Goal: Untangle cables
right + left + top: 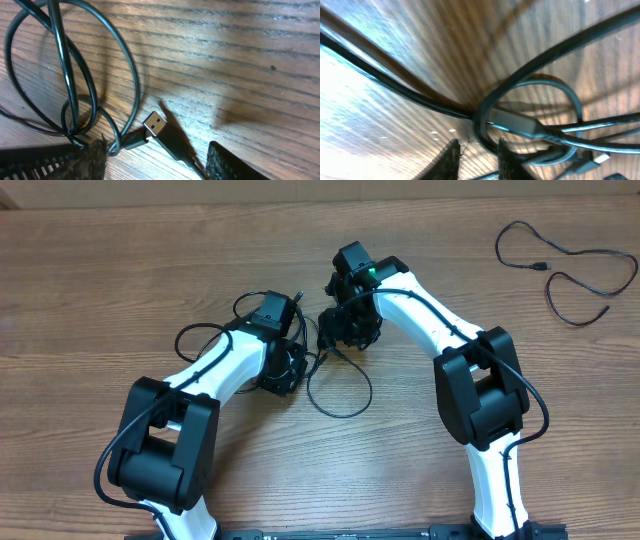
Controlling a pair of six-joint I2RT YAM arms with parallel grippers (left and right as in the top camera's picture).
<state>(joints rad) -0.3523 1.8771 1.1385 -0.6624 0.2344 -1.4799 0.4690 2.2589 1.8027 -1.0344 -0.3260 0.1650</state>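
- Both arms lean in over the middle of the brown wood-grain counter (pixel 100 280). That's where the tangled bunch of thin black rubbery cables (pixel 340 414) sits, right between them, so I'd guess it's one arm per side of the knot.
- The left pincer (pixel 479 159) hangs very low over a tight crossing where a small loop cinches around other strands. Its fingers are slightly apart with cable between them, nothing clamped.
- The right pincer (pixel 156 150) is spread wide, gripping nothing. A cord with a flat silver-tipped USB plug (pixel 155 123) runs down through the gap, so it's probably lined up to grab that end and pull it free.
- The tangle is a few big slack loops that all pinch together at one little knot (pixel 75 127) near the right pincer's left finger. It looks loose, not yanked tight.
- A separate thin black squiggly cable (pixel 565 270) lies alone at the far right corner, well apart from the mess, so that one looks done.
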